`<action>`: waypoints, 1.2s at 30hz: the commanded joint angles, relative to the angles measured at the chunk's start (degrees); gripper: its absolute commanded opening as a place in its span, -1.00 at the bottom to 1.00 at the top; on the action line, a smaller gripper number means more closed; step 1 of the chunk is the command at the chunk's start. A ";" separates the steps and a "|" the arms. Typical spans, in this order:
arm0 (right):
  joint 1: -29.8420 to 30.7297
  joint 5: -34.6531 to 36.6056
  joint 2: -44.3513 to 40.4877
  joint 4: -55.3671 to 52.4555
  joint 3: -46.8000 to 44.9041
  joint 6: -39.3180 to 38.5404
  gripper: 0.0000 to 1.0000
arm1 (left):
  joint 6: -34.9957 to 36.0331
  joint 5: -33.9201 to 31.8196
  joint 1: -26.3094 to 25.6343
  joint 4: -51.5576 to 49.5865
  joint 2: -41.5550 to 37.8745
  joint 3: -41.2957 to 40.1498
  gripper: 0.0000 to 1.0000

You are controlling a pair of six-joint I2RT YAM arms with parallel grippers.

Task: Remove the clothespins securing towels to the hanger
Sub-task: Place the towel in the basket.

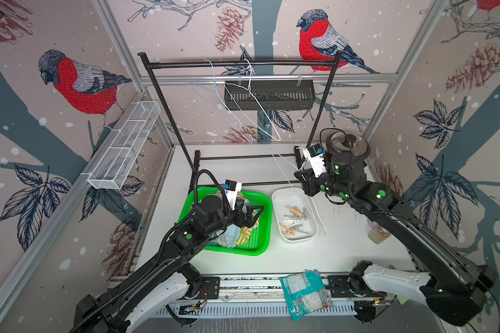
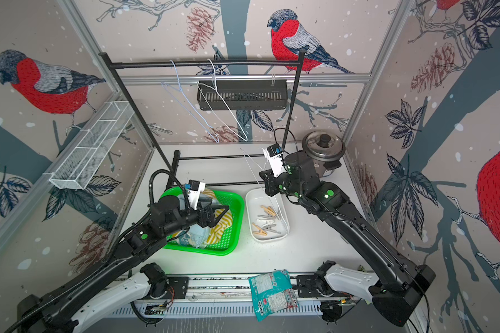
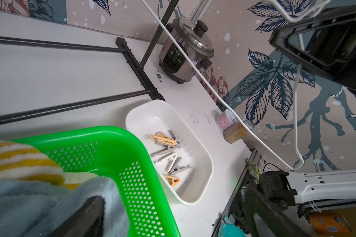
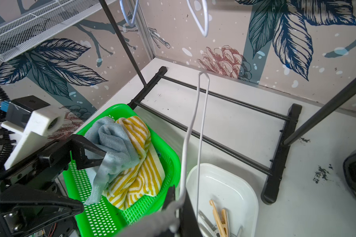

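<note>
Towels (image 4: 132,156) lie in the basket (image 1: 260,251) under the wide-open left tool (image 1: 256,216); the right tool (image 1: 298,174), closed on the bare hanger (image 4: 184,156), probably should hang it back.

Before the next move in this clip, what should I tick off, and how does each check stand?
1. The left pincer is open: ok, its jaws are spread over the green perforated plastic basket.
2. The light-blue terry towel is clear of that pincer: cannot tell, a fold seems to touch it in the right wrist view.
3. The right pincer has a firm hold: ok, it is shut on the white wire hanger.
4. That hanger is stripped: ok, the wire that shows carries no towel or pin.
5. The pins are collected: ok, the tan and grey clothespins lie in the white plastic tray.
</note>
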 commanded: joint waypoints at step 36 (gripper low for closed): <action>-11.48 -8.15 9.42 1.04 14.19 -3.55 -0.98 | 20.29 -11.03 0.52 -12.90 2.95 20.08 0.94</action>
